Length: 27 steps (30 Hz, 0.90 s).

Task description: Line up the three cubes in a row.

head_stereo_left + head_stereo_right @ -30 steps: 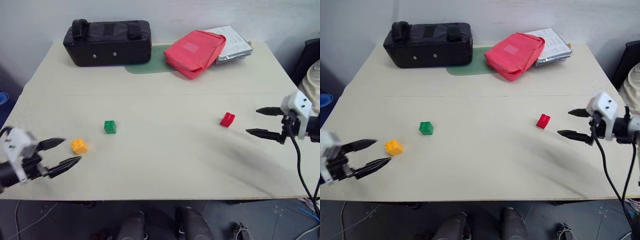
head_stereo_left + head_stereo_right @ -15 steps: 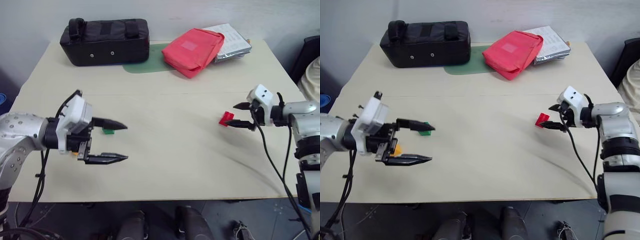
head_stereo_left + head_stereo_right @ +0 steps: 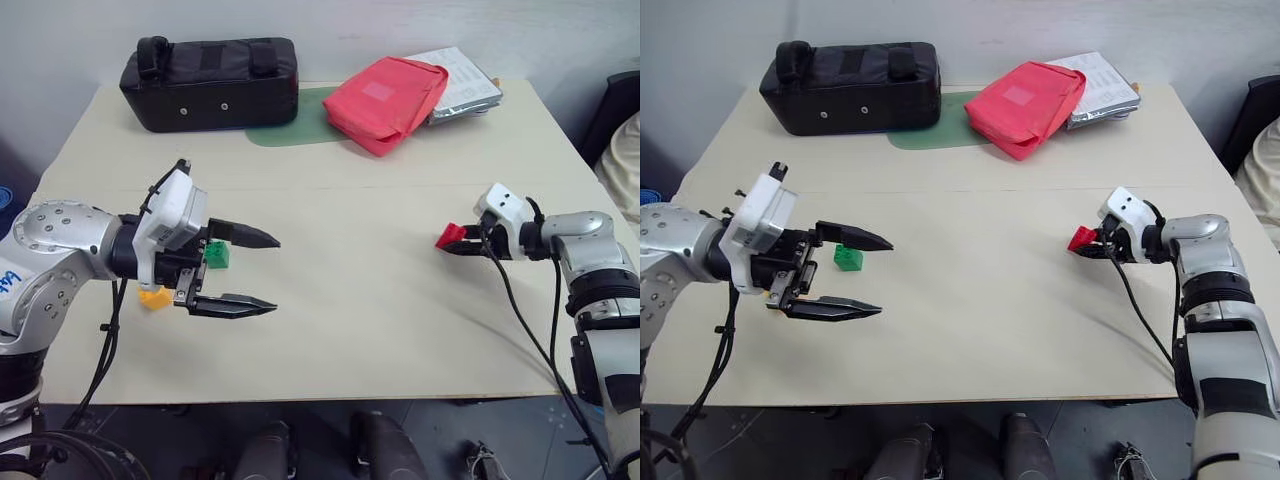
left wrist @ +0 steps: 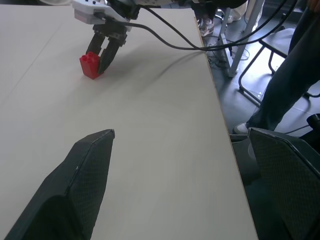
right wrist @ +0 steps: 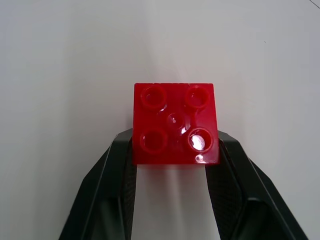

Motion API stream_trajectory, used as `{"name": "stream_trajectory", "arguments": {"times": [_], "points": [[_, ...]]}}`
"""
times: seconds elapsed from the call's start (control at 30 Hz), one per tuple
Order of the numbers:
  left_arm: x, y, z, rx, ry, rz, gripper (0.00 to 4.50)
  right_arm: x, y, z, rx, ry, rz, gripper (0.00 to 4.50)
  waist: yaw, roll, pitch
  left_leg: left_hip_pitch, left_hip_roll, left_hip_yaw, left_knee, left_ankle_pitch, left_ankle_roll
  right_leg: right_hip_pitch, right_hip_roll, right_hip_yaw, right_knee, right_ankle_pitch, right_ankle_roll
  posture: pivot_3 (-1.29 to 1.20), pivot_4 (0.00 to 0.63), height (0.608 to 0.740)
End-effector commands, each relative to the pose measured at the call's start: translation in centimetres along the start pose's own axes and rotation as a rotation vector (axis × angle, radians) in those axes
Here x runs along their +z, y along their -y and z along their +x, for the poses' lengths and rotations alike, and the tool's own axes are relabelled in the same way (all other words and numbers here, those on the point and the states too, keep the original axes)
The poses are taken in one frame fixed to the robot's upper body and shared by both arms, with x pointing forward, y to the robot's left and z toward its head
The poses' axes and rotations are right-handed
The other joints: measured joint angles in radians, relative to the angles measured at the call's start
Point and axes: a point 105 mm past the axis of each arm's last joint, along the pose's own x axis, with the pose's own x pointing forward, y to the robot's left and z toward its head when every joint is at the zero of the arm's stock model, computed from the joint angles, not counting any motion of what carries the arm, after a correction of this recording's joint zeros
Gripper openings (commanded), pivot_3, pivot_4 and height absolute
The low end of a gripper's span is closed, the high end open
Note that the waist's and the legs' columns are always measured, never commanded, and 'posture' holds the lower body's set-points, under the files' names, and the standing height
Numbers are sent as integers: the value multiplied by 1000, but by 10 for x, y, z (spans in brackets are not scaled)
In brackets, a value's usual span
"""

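Pale beige and matte, the worktop (image 3: 360, 330) takes up most of both eye views, with dark floor along the bottom edge and a light grey wall across the top. At lower left of the left eye view the left gripper (image 3: 258, 270) hangs over the board, jaws spread wide and holding nothing. The yellow-orange cube (image 3: 153, 297) peeks out just below that gripper's body, and the green cube (image 3: 848, 258) sits on the board between the two black fingers as the right eye view shows it. At centre right the right gripper (image 3: 1087, 243) has its jaws pressed against the sides of the red cube (image 5: 175, 123), which rests on the worktop with its four studs upward, well apart from the other two cubes.

Farther back, a green mat (image 3: 290, 125) lies under a long black case (image 3: 210, 82) at upper left and a red pouch (image 3: 390, 102) at upper centre. A stack of printed papers (image 3: 463, 82) sits behind the pouch; its writing is too small to read. In the left wrist view a person's dark-trousered leg (image 4: 280, 85) stands beside the worktop edge.
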Motion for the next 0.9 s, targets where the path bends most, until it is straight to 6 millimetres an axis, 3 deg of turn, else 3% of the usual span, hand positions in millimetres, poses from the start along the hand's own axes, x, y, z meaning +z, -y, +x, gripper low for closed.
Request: {"name": "stream_trajectory", "arguments": {"times": [0.03, 0.17, 0.23, 0.3, 0.43, 0.7, 0.9], "points": [[4, 3, 1, -31, 5, 23, 4500, 17, -21, -16, 162, 100, -96, 1489, 1, 0, 0, 0, 0, 0, 0, 0, 0, 0, 0, 0, 0, 0, 0, 0, 150, 740], [-17, 9, 5, -82, -64, 12, 4500, 29, -60, -24, 330, 116, -201, 1489, 4, 0, 0, 0, 0, 0, 0, 0, 0, 0, 0, 0, 0, 0, 1, 0, 150, 740], [-24, 16, 9, -132, -92, 27, 4500, 29, -92, -28, 413, 89, -283, 1489, 5, 0, 0, 0, 0, 0, 1, 0, 0, 0, 0, 0, 0, 0, 1, 0, 150, 740], [-24, 19, 12, -168, -92, 39, 4500, 25, -126, -32, 495, 68, -350, 1489, 11, 0, 0, 0, 0, -1, 1, 0, 0, 1, 1, -1, 0, 0, 1, 0, 150, 740], [-25, 23, 20, -227, -95, 64, 4500, 18, -168, -30, 527, 75, -375, 1489, 26, 0, 0, 1, 0, -1, 2, 0, 0, 1, 0, 0, -1, 0, 1, 0, 150, 740], [-25, 23, 25, -254, -87, 76, 4500, 7, -183, -25, 478, 65, -353, 1489, 28, -1, 0, 2, 0, -1, 1, 0, 0, 2, 0, 1, -2, 0, 1, 0, 150, 740], [-25, 20, 28, -256, -83, 80, 4500, 1, -182, -15, 455, 51, -387, 1489, 28, -1, 0, 2, 0, -1, 2, 0, 0, 2, 0, 1, -1, 0, 1, 0, 150, 740]]}}
